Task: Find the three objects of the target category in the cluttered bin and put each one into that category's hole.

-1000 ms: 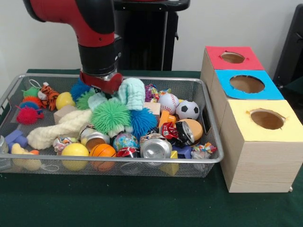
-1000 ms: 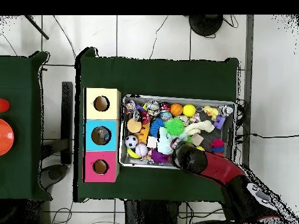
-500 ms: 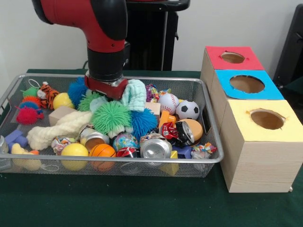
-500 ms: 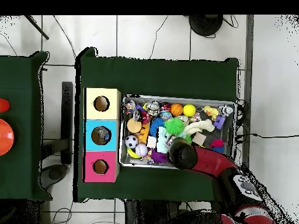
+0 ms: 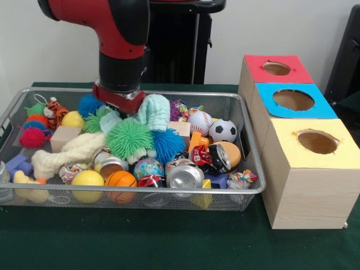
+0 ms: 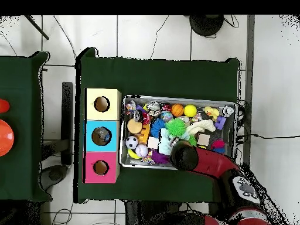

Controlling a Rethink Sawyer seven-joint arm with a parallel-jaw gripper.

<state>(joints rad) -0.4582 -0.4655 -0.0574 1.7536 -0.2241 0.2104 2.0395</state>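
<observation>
The wire mesh bin [image 5: 169, 191] is packed with toys. My gripper [image 5: 118, 103] hangs low over its back middle, its red base right above a pale mint toy [image 5: 112, 120] and beside a mint knitted toy [image 5: 156, 111]. A green spiky ball [image 5: 130, 140] lies just in front of it, with a blue spiky ball [image 5: 169, 145] to the right. The gripper's tip is hidden among the toys. From above, the arm [image 6: 183, 157] covers the bin's [image 6: 179, 98] near edge. Red [image 5: 277, 68], blue [image 5: 293, 100] and yellow [image 5: 316, 142] boxes with holes stand to the right.
A baseball [image 5: 200, 121], soccer ball [image 5: 223, 130], basketball [image 5: 121, 180], yellow ball [image 5: 89, 179] and crushed cans [image 5: 185, 175] fill the front and right. A cream knitted rope [image 5: 67, 153], wooden block [image 5: 63, 135], tiger [image 5: 55, 111] and red spiky ball [image 5: 32, 136] lie left.
The arm swung right, then back left. The wooden block, cream rope and green spiky ball have shifted a little to the left in the front view.
</observation>
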